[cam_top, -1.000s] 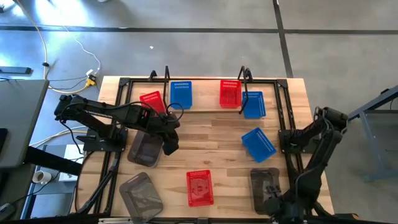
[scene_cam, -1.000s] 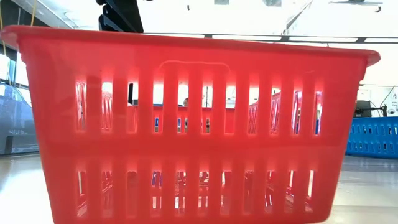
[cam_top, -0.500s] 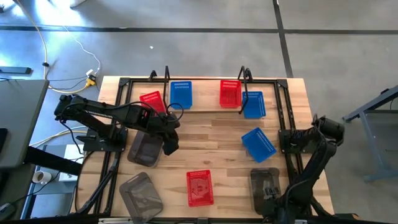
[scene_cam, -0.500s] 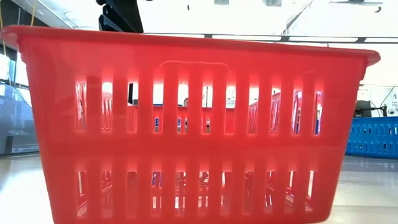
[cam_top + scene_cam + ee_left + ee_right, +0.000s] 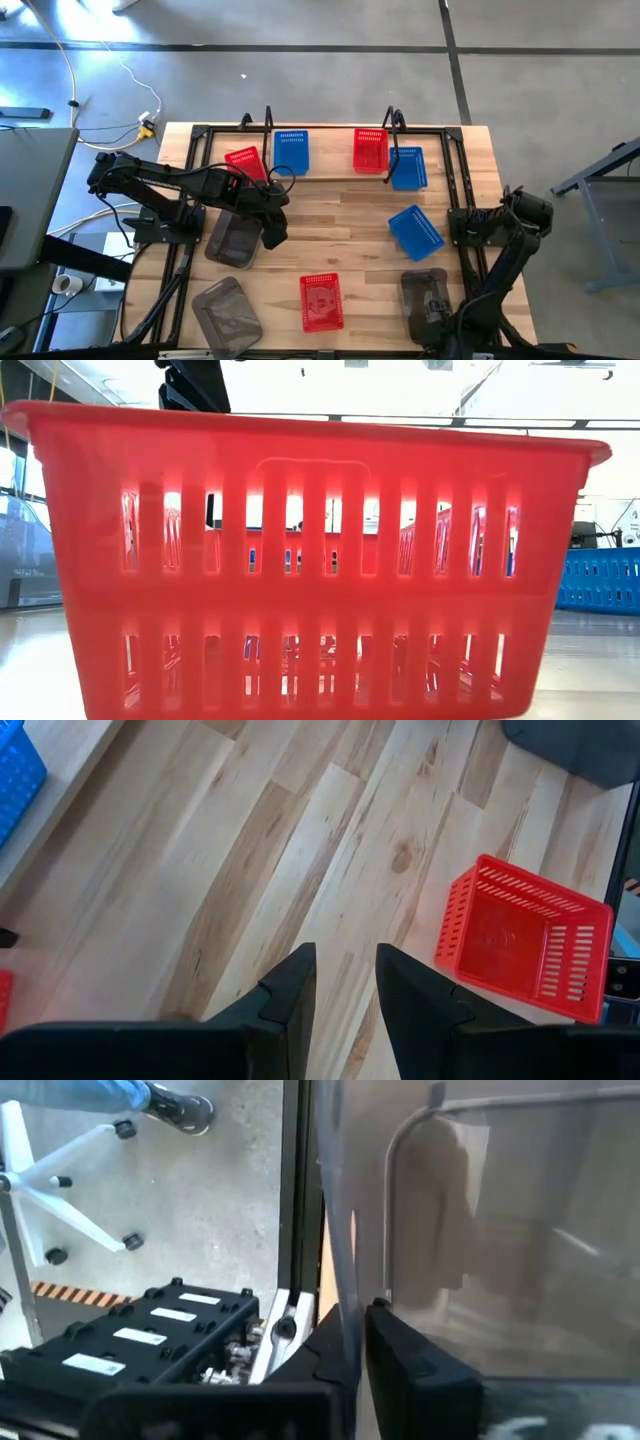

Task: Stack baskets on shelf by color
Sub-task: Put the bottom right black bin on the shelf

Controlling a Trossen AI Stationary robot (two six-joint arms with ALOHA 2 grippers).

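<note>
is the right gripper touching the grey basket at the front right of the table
Touching. The right wrist view shows the right gripper with its fingers closed on the grey basket's wall, one finger on each side of it.

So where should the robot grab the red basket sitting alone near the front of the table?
Probably by one long side wall of the red basket, coming straight down from above. It stands upright with its mouth open, so one finger could slip inside and one outside the thin rim. Bare table surrounds it, leaving room for a gripper.
</note>
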